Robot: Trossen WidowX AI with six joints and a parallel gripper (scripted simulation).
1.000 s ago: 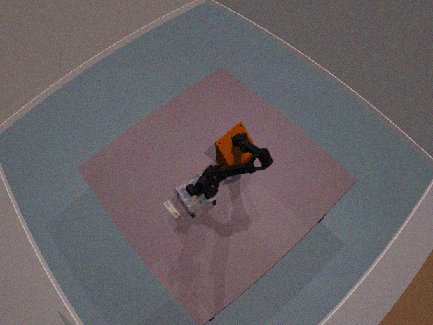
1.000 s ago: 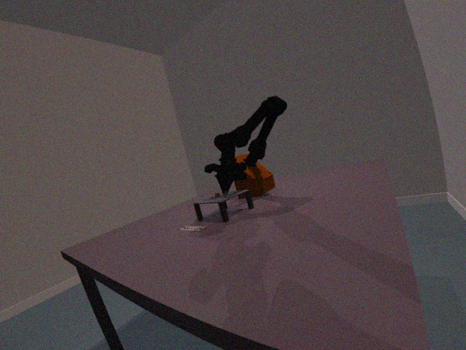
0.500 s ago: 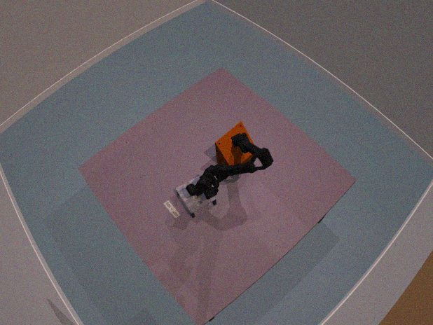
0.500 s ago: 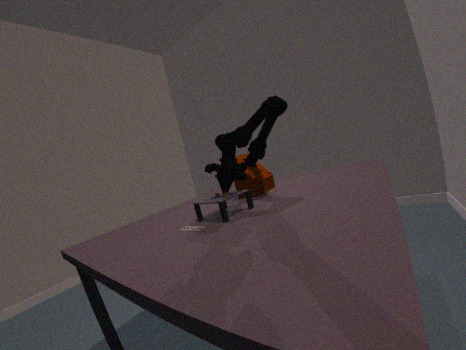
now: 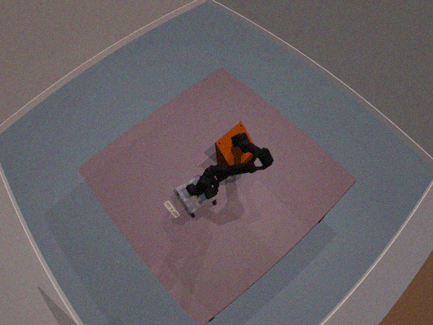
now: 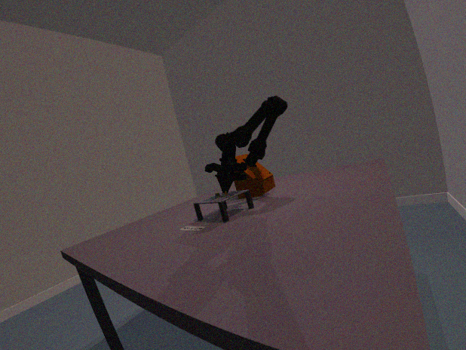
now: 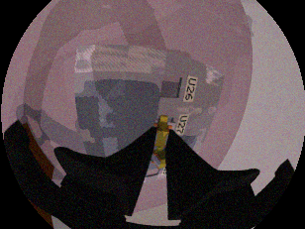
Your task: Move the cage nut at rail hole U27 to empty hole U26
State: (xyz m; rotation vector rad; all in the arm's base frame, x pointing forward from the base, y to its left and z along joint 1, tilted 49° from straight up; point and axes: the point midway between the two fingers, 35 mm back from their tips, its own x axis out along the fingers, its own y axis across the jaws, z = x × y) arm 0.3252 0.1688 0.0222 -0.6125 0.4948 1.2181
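Observation:
The grey rail plate (image 5: 193, 207) (image 6: 211, 201) (image 7: 180, 62) stands on short dark legs. My gripper (image 5: 197, 195) (image 6: 225, 193) (image 7: 162, 130) points down at the plate and is shut on a yellow cage nut (image 7: 162, 121), beside the U27 label (image 7: 182, 124). Whether this nut is still in hole U27 or clear of it, I cannot tell; the fingers hide its lower part. The empty hole U26 (image 7: 170, 88) shows ahead of the fingertips, beside the U26 label (image 7: 190, 88). More yellow shows between the fingers; I cannot tell whether it is the other nut. Wings are hidden.
The orange block (image 5: 228, 147) (image 6: 250, 186) stands behind the plate, near the arm's base. A small white label strip (image 5: 172, 209) (image 6: 192, 228) lies on the pink table (image 5: 273, 224) (image 6: 301, 241), just off the plate's front edge. The arm reaches over the plate from the block's side.

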